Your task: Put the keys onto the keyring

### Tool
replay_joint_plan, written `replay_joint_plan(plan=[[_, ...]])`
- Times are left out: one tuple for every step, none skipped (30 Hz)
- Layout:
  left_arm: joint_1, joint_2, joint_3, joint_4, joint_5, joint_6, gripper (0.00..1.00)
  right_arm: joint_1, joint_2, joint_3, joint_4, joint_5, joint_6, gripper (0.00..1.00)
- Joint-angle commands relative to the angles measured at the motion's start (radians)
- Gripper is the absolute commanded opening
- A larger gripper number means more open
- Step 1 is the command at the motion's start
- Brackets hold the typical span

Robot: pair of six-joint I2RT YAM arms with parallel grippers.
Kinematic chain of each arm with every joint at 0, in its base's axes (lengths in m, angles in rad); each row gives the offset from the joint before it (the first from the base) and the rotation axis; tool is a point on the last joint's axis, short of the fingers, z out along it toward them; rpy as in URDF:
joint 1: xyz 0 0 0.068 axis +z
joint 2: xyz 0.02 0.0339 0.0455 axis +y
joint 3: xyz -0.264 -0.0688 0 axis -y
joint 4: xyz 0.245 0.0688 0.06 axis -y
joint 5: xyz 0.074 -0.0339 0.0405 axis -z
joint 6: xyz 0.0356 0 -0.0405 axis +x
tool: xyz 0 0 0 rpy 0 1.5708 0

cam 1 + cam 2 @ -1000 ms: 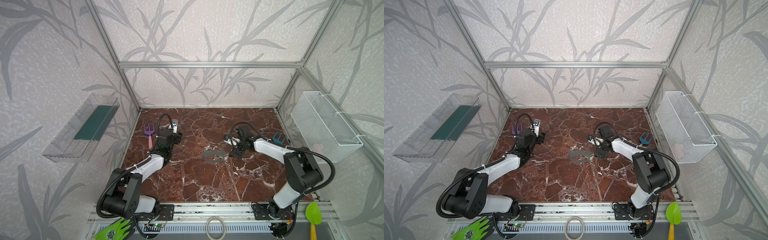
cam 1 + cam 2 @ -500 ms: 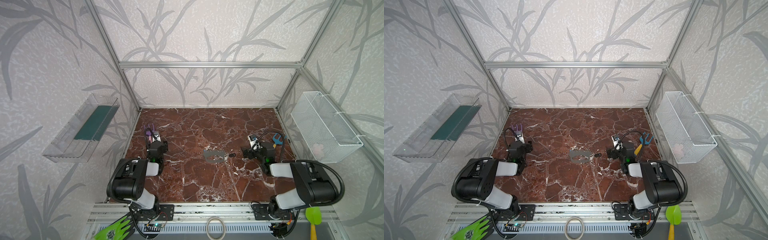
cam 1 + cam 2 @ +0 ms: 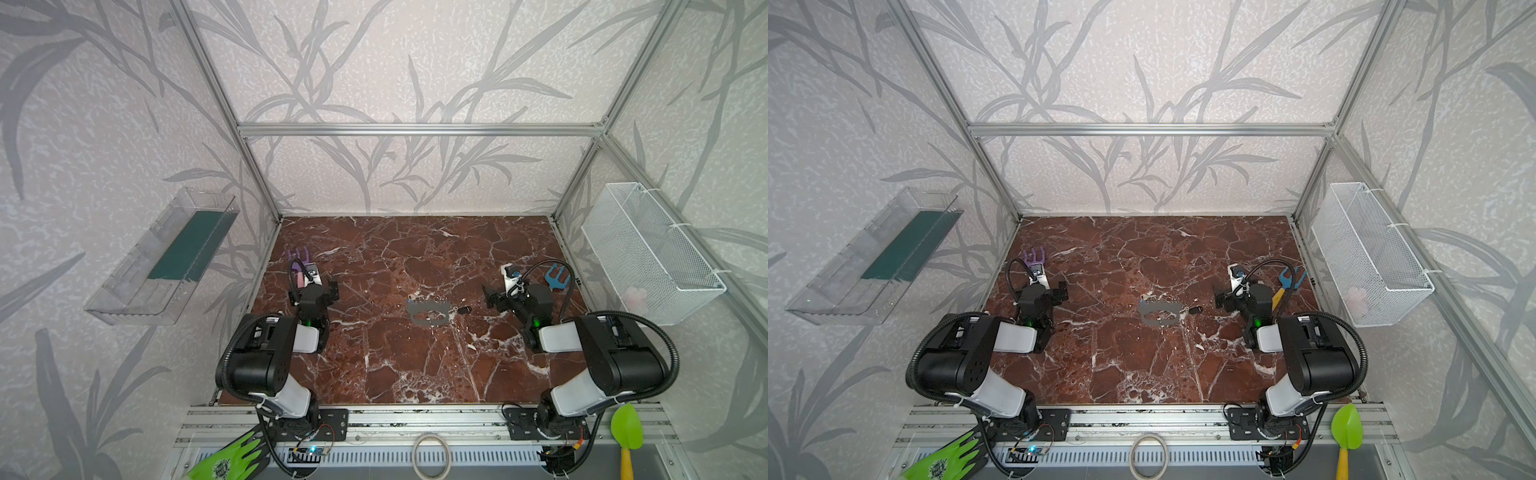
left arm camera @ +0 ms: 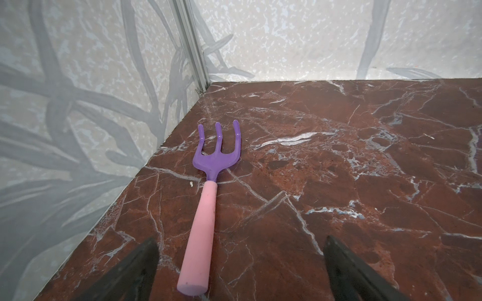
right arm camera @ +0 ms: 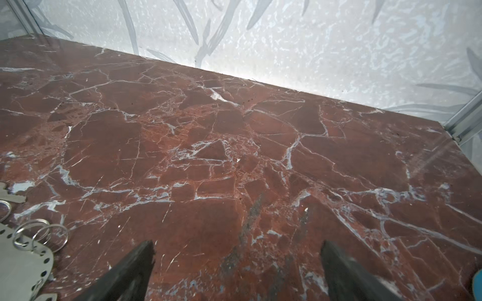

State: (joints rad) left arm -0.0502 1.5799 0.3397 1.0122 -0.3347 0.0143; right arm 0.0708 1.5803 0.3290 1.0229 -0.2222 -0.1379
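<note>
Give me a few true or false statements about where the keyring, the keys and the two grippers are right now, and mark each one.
1. The left gripper and the right gripper are both open and empty. True.
2. The keyring hangs from the left gripper. False: it lies flat on the table, near its middle.
3. A purple fork with a pink handle lies in front of the left gripper. True.
4. The right gripper holds the dark key. False: it lies on the table beside the keyring.
</note>
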Motion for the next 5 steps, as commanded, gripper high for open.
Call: replay_joint_plan(plan=[[0.007, 0.008, 0.022, -0.001, 0.002, -0.033, 0.99, -0.005, 0.006, -0.005, 0.054, -0.011, 0.011, 0.99], [0.01, 0.004, 0.022, -0.007, 0.009, -0.037, 0.99, -0.005, 0.004, -0.005, 0.051, -0.009, 0.01, 0.99], [0.012, 0.005, 0.023, -0.005, 0.01, -0.036, 0.99, -0.005, 0.007, -0.005, 0.055, -0.007, 0.012, 0.99], [0.012, 0.006, 0.021, -0.003, 0.009, -0.034, 0.99, -0.006, 0.006, -0.004, 0.05, -0.002, 0.014, 0.99], [0.013, 0.004, 0.015, 0.007, 0.006, -0.032, 0.99, -0.005, 0.006, -0.002, 0.047, 0.005, 0.017, 0.99]])
